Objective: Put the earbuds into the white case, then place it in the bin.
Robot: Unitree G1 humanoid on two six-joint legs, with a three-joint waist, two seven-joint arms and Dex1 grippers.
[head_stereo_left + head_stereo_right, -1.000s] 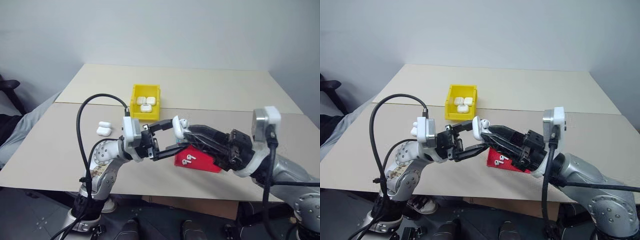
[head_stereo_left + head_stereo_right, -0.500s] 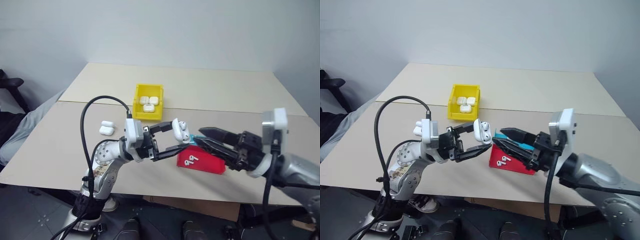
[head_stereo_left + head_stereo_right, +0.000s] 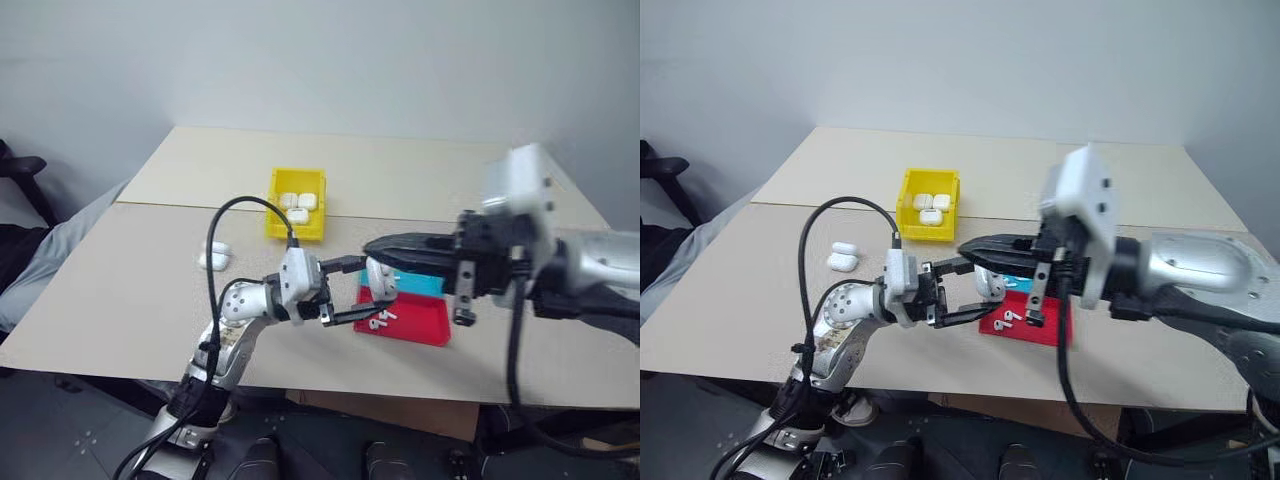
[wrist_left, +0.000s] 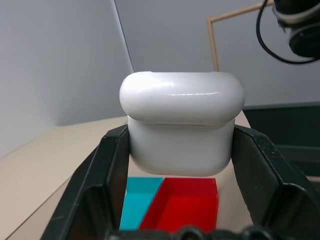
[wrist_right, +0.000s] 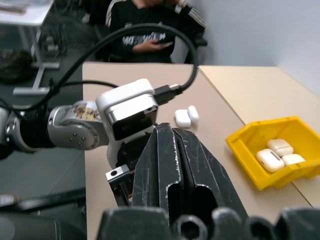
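At frame centre, the left gripper (image 3: 366,292) pinches the case (image 3: 380,279); the right gripper (image 3: 372,249) has fingers pressed together.

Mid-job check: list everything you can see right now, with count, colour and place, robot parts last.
held case: one, white, lid open, between the left gripper's fingers above the tray
bin: one, yellow, far side of the table, holding three white cases
spare case: one, white, on the table left of the bin
tray: one, red and teal, at the near table edge
earbuds: two, white, on the tray's red part
table: one, beige
person: one, dark top, seated beyond the table
left gripper: shut on the held case
right gripper: shut, empty
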